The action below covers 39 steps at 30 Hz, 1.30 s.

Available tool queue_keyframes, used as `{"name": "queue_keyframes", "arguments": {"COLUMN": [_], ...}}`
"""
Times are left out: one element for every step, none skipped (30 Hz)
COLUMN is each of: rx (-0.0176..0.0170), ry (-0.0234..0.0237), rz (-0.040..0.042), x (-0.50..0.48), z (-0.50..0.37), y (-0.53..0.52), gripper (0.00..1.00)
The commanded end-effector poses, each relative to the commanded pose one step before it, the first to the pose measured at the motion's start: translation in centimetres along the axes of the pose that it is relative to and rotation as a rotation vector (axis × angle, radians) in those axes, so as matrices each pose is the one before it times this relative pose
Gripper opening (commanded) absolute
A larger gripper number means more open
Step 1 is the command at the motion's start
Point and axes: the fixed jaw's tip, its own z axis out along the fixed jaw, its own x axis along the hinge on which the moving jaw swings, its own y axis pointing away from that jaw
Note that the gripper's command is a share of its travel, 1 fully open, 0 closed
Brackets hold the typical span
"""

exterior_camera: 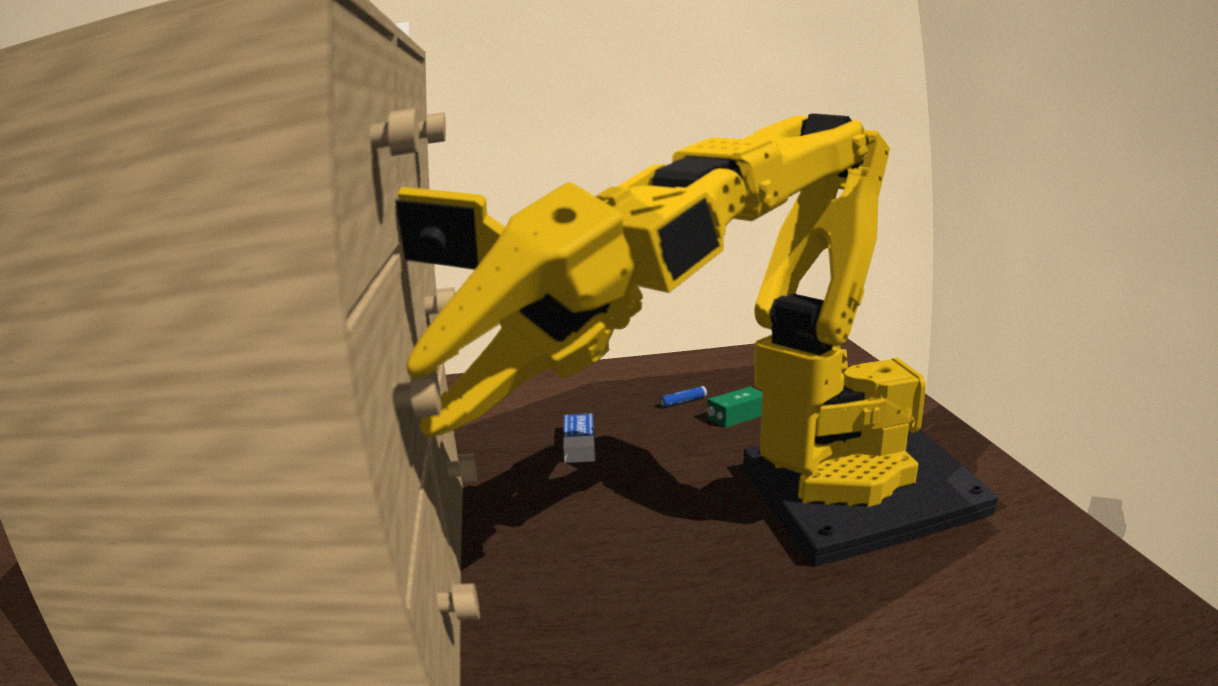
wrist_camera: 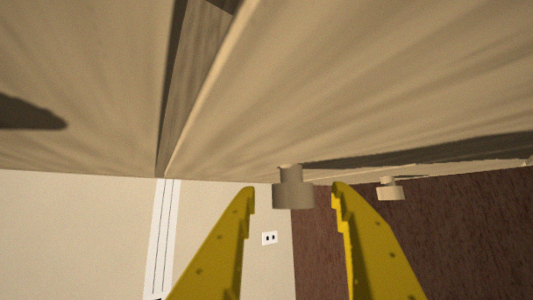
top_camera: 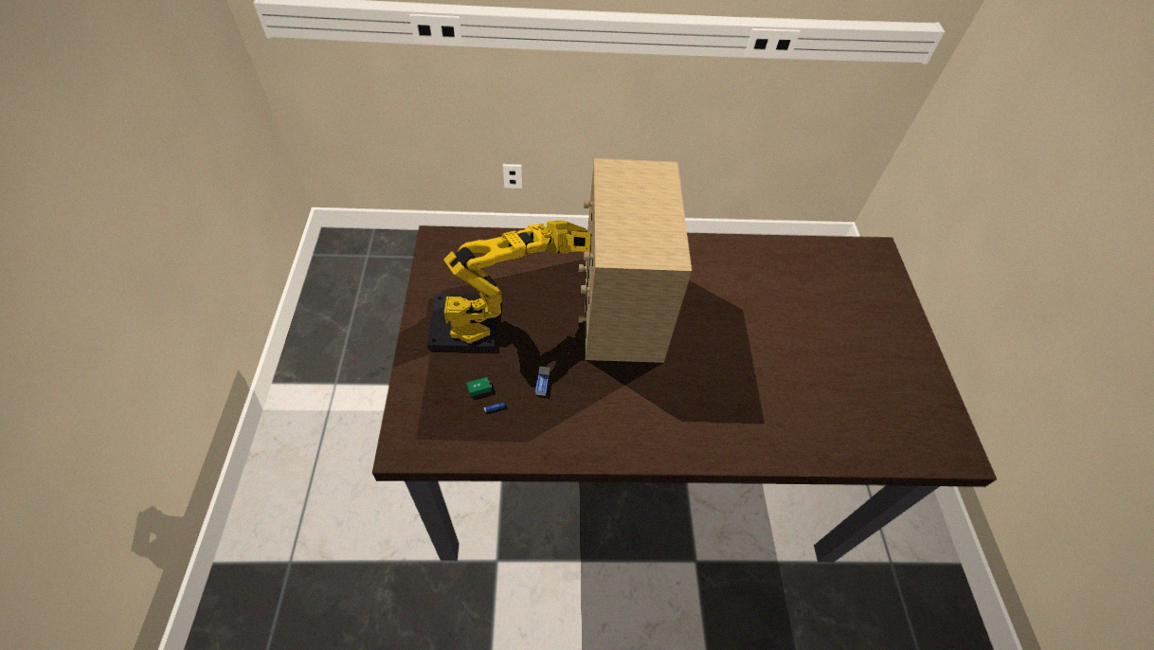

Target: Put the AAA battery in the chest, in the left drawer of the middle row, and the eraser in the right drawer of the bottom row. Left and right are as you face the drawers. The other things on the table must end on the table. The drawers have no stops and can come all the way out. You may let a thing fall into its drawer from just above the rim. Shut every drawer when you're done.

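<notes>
Wrist view showed the knob (wrist_camera: 292,196) dead center, just beyond the tips of the partly open, empty claw (wrist_camera: 293,199).

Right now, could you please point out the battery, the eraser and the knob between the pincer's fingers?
battery (top_camera: 495,408), top view, middle of its blue body
eraser (exterior_camera: 578,426), exterior view, its blue sleeve
knob (wrist_camera: 292,196), wrist view, its round head
</notes>
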Motion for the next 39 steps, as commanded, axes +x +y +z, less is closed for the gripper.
{"name": "queue_keyframes", "arguments": {"rx": [0.00436, 0.00001, -0.00001, 0.00001, 0.0, 0.0, -0.00001, 0.00001, -0.00001, 0.00001, -0.00001, 0.00001, -0.00001, 0.00001, -0.00001, 0.00001, -0.00001, 0.00001, -0.00001, 0.00001, -0.00001, 0.0, 0.0, 0.00001, -0.00001, 0.00001, -0.00001, 0.00001, -0.00001, 0.00001, -0.00001, 0.00001, -0.00001, 0.00001, -0.00001, 0.00001, -0.00001, 0.00001, 0.0], "ry": [-0.00837, 0.0, 0.0, 0.0, 0.0, 0.0, 0.0, 0.0, 0.0, 0.0, 0.0, 0.0, 0.0, 0.0, 0.0, 0.0, 0.0, 0.0, 0.0, 0.0, 0.0, 0.0, 0.0, 0.0, 0.0, 0.0, 0.0, 0.0, 0.0, 0.0, 0.0, 0.0, 0.0, 0.0, 0.0, 0.0, 0.0, 0.0, 0.0], "rz": [0.01365, 0.0, 0.0, 0.0, 0.0, 0.0, 0.0, 0.0, 0.0, 0.0, 0.0, 0.0, 0.0, 0.0, 0.0, 0.0, 0.0, 0.0, 0.0, 0.0, 0.0, 0.0, 0.0, 0.0, 0.0, 0.0, 0.0, 0.0, 0.0, 0.0, 0.0, 0.0, 0.0, 0.0, 0.0, 0.0, 0.0, 0.0, 0.0], "x": [-0.2792, 0.0, 0.0, 0.0, 0.0, 0.0, 0.0, 0.0, 0.0, 0.0, 0.0, 0.0, 0.0, 0.0, 0.0, 0.0, 0.0, 0.0, 0.0, 0.0, 0.0, 0.0, 0.0, 0.0, 0.0, 0.0, 0.0, 0.0, 0.0, 0.0, 0.0, 0.0, 0.0, 0.0, 0.0, 0.0, 0.0, 0.0, 0.0], "z": [0.1419, 0.0, 0.0, 0.0, 0.0, 0.0, 0.0, 0.0, 0.0, 0.0, 0.0, 0.0, 0.0, 0.0, 0.0, 0.0, 0.0, 0.0, 0.0, 0.0, 0.0, 0.0, 0.0, 0.0, 0.0, 0.0, 0.0, 0.0, 0.0, 0.0, 0.0, 0.0, 0.0, 0.0, 0.0, 0.0, 0.0, 0.0, 0.0], "y": [-0.103, 0.0, 0.0, 0.0, 0.0, 0.0, 0.0, 0.0, 0.0, 0.0, 0.0, 0.0, 0.0, 0.0, 0.0, 0.0, 0.0, 0.0, 0.0, 0.0, 0.0, 0.0, 0.0, 0.0, 0.0, 0.0, 0.0, 0.0, 0.0, 0.0, 0.0, 0.0, 0.0, 0.0, 0.0, 0.0, 0.0, 0.0, 0.0], "gripper": [0.21, 0.21, 0.21, 0.21, 0.21, 0.21, 0.21, 0.2, 0.19, 0.18, 0.18, 0.17, 0.16, 0.16, 0.15, 0.14, 0.13, 0.13, 0.12, 0.11, 0.11, 0.11, 0.11, 0.1, 0.09, 0.09, 0.08, 0.07, 0.06, 0.06, 0.05, 0.04, 0.04, 0.03, 0.02, 0.01, 0.01, 0.0, 0.0]}}
